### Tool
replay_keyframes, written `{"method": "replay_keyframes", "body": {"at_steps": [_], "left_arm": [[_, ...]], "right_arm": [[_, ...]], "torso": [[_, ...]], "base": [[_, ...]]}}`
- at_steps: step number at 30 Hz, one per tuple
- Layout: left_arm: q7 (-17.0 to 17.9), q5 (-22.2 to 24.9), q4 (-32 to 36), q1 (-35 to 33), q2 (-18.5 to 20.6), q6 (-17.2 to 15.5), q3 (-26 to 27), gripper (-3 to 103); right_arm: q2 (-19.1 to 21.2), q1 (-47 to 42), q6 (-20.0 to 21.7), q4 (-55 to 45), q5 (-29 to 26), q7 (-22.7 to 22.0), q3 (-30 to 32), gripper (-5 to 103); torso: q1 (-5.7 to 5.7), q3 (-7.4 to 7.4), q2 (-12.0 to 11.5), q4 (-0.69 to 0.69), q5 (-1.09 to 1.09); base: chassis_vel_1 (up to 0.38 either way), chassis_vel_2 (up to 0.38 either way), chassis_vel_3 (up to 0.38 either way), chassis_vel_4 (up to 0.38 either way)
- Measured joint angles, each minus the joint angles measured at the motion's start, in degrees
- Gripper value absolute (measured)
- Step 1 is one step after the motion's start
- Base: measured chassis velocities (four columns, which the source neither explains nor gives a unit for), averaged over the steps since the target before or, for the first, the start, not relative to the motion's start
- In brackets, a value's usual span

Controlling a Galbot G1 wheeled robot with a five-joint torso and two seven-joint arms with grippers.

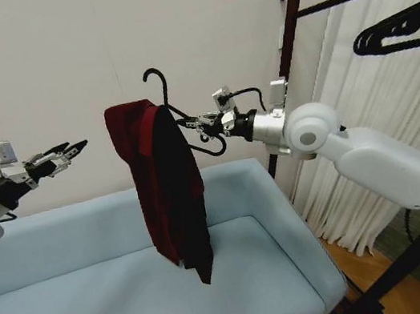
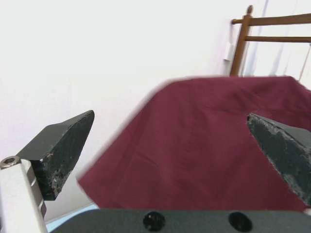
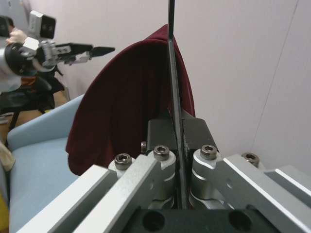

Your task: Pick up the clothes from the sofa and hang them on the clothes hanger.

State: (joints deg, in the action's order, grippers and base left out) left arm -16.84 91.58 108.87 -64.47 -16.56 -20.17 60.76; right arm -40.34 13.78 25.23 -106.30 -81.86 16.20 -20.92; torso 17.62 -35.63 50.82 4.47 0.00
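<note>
- Right gripper (image 1: 207,129) — jaws clamped on the wire of a black hanger (image 1: 166,91), held up over the light-blue sofa (image 1: 73,303).
- Dark red garment (image 1: 160,174) is draped over that hanger, hanging down in front of the sofa back.
- Left gripper (image 1: 71,151) — jaws apart, level with the garment's top, near it, not touching.
- Wooden rack (image 1: 293,20) stands at the sofa's right end.

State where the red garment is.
Head view centre: the garment drapes over the black hanger clamped in the right claw, above the blue sofa.
</note>
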Motion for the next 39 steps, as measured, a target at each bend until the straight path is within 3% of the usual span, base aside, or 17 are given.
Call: {"method": "replay_keyframes", "body": {"at_steps": [3, 4, 7, 8, 12, 13, 16, 18, 20, 24, 25, 27, 29, 33, 39], "left_arm": [[-5.09, -0.34, -3.99, 1.47, 2.43, -1.56, -0.11, 100], [-5.09, -0.34, -3.99, 1.47, 2.43, -1.56, -0.11, 100], [-11.36, -0.88, -7.72, 1.43, 6.13, -2.74, -0.1, 100], [-11.36, -0.88, -7.72, 1.43, 6.13, -2.74, -0.1, 100], [-20.91, -1.91, -10.7, 0.66, 10.59, -3.0, -0.21, 100], [-20.91, -1.91, -10.7, 0.66, 10.59, -3.0, -0.21, 100], [-27.01, -3.99, -12.44, 0.31, 13.04, -2.95, -0.3, 100], [-32.23, -6.05, -14.52, -0.22, 15.57, -2.7, -0.51, 100], [-34.15, -6.34, -15.36, -0.49, 16.69, -2.24, -0.64, 100], [-44.53, -8.2, -20.09, -1.66, 22.22, 0.85, -1.03, 100], [-44.53, -8.2, -20.09, -1.66, 22.22, 0.85, -1.03, 100], [-51.24, -9.42, -22.72, -2.02, 24.92, 1.56, -0.93, 100], [-55.21, -10.35, -23.98, -2.42, 26.9, 1.97, -0.84, 100], [-56.96, -10.56, -22.78, -2.75, 27.86, 2.01, -1.28, 100], [-55.39, -10.4, -19.5, -3.62, 26.46, 1.48, -2.29, 100]], "right_arm": [[0.19, -1.17, 0.24, 0.81, 2.34, 3.37, 0.36, 1], [0.19, -1.17, 0.24, 0.81, 2.34, 3.37, 0.36, 1], [0.17, -2.25, -1.05, 0.89, 5.84, 6.92, 0.45, 1], [0.17, -2.25, -1.05, 0.89, 5.84, 6.92, 0.45, 1], [-0.28, -2.61, -2.23, 0.47, 7.24, 10.3, 0.47, 1], [-0.28, -2.61, -2.23, 0.47, 7.24, 10.3, 0.47, 1], [-1.22, -2.4, -2.47, 0.7, 8.6, 12.84, 0.39, 1], [-1.99, -2.32, -2.63, 0.66, 9.76, 13.98, 0.04, 1], [-2.09, -2.34, -2.76, 0.33, 10.24, 14.42, -0.2, 1], [-3.13, -2.2, -2.96, -0.16, 12.53, 16.81, -1.37, 1], [-3.13, -2.2, -2.96, -0.16, 12.53, 16.81, -1.37, 1], [-4.19, -2.07, -3.01, -0.17, 12.96, 16.95, -2.1, 1], [-4.55, -2.06, -3.02, -0.32, 13.18, 16.84, -2.65, 1], [-4.8, -2.06, -3.04, -0.58, 13.32, 16.42, -3.3, 1], [-5.83, -1.3, -3.01, -0.55, 12.77, 15.31, -3.31, 1]], "torso": [[0.0, 0.0, 0.0, -0.01, 0.0], [0.0, 0.0, 0.0, -0.01, 0.0], [0.0, 0.0, 0.0, -0.01, 0.01], [0.0, 0.0, 0.0, -0.01, 0.01], [0.0, 0.0, 0.0, 0.0, 0.0], [0.0, 0.0, 0.0, 0.0, 0.0], [0.0, 0.0, 0.0, 0.0, 0.0], [0.0, 0.0, 0.0, -0.02, -0.02], [0.0, 0.0, 0.0, -0.02, -0.02], [0.0, 0.0, 0.0, 0.01, 0.0], [0.0, 0.0, 0.0, 0.01, 0.0], [0.0, 0.0, 0.0, 0.0, 0.01], [0.0, 0.0, 0.0, -0.03, 0.0], [0.0, 0.0, 0.0, -0.01, 0.0], [0.0, 0.0, 0.0, 0.01, -0.01]], "base": [[0.0, 0.0, 0.0, 0.0], [0.0, 0.0, 0.0, 0.0], [0.0, 0.0, 0.0, 0.0], [0.0, 0.0, 0.0, 0.0], [0.0, 0.0, 0.0, 0.0], [0.0, 0.0, 0.0, 0.0], [0.0, 0.0, 0.0, 0.0], [0.0, 0.0, 0.0, 0.0], [0.0, 0.0, 0.0, 0.0], [0.0, 0.0, 0.0, 0.0], [0.0, 0.0, 0.0, 0.0], [0.0, 0.0, 0.0, 0.0], [0.0, 0.0, 0.0, 0.0], [0.0, 0.0, 0.0, 0.0], [0.0, 0.0, 0.0, 0.0]]}}
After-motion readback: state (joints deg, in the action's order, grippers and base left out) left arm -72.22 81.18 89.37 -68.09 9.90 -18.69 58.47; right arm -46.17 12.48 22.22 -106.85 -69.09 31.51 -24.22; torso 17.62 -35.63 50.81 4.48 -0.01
